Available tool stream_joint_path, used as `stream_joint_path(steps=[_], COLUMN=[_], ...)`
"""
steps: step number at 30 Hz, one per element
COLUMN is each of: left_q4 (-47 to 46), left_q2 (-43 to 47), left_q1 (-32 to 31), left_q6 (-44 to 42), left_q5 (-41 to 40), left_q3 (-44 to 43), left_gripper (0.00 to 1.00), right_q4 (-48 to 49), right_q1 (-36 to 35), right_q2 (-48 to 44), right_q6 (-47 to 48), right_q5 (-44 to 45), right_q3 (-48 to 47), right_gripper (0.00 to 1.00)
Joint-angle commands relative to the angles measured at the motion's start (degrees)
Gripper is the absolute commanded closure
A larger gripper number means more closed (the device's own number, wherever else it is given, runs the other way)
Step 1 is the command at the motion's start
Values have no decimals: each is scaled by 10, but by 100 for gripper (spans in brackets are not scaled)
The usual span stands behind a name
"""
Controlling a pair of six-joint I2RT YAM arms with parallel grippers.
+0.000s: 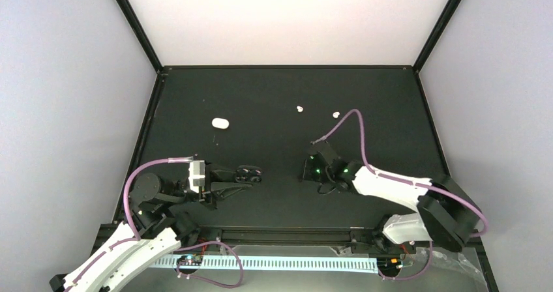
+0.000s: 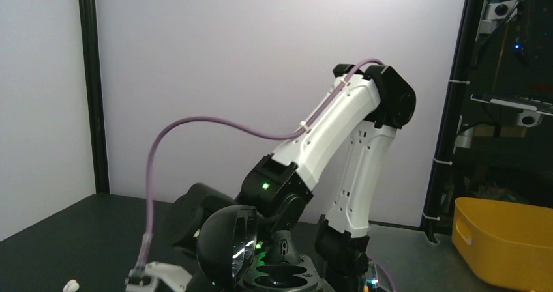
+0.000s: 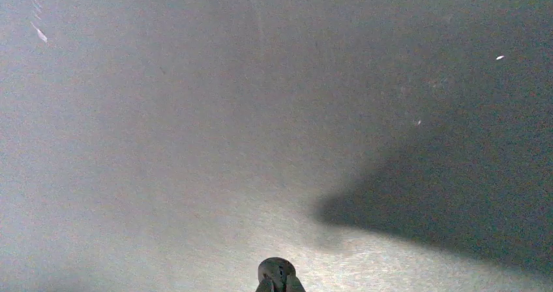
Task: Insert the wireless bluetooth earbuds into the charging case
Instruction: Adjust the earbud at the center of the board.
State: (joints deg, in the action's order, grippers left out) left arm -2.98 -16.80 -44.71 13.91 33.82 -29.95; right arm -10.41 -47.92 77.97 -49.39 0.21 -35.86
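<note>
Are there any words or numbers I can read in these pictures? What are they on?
No text can be read anywhere.
The open black glossy charging case: no lettering shows.
The small dark rounded earbud: no marking.
The yellow plastic bin: plain.
The dark equipment rack: faint red marks, too blurred to read.
The small circuit boards: too small to read.

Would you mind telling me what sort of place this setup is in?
Probably a robotics lab test cell: a black table boxed in by plain walls on black frame posts, with the left arm and right arm mounted at its near edge.
</note>
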Motion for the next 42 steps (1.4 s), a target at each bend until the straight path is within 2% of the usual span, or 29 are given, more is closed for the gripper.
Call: stream_joint_path(steps=[1, 7, 13, 17, 19, 24, 26, 29, 32, 37, 42], left_q4=[-8, -9, -6, -6, -6, -12, -14, -16, -16, -12, -12], left_q2=[5, 7, 11, 9, 8, 4, 1, -4, -5, -4, -6], left_q1=[-2, -2, -2, -2, -2, -2, -2, -2, -2, -2, -2], left_q6=[5, 8, 8, 8, 9, 9, 9, 9, 8, 5, 5], left_q5=[5, 8, 8, 8, 8, 7, 10, 11, 12, 11, 11], left_q3=[-2, -1, -1, 0, 0, 2, 2, 2, 1, -1, -1], left_gripper=[98, 98, 98, 98, 99, 99, 98, 98, 98, 99, 98], right_q4=[40, 38, 40, 58, 71, 79, 73, 59, 42, 12, 13], right_q1=[0, -1, -1, -1, -1, -1, -1, 0, 0, 0, 5], right_q2=[-56, -46, -13, 9, 14, 11, 6, -14, -37, -65, -63], right_q6=[-189, -304, -332, -332, -324, -291, -273, -236, -153, 53, 139], right_q5=[79, 123, 152, 134, 125, 108, 104, 103, 97, 87, 59], right_q3=[19, 43, 53, 52, 54, 55, 52, 49, 38, 21, 36], right_gripper=[99, 99, 99, 99, 94, 72, 64, 58, 57, 57, 59])
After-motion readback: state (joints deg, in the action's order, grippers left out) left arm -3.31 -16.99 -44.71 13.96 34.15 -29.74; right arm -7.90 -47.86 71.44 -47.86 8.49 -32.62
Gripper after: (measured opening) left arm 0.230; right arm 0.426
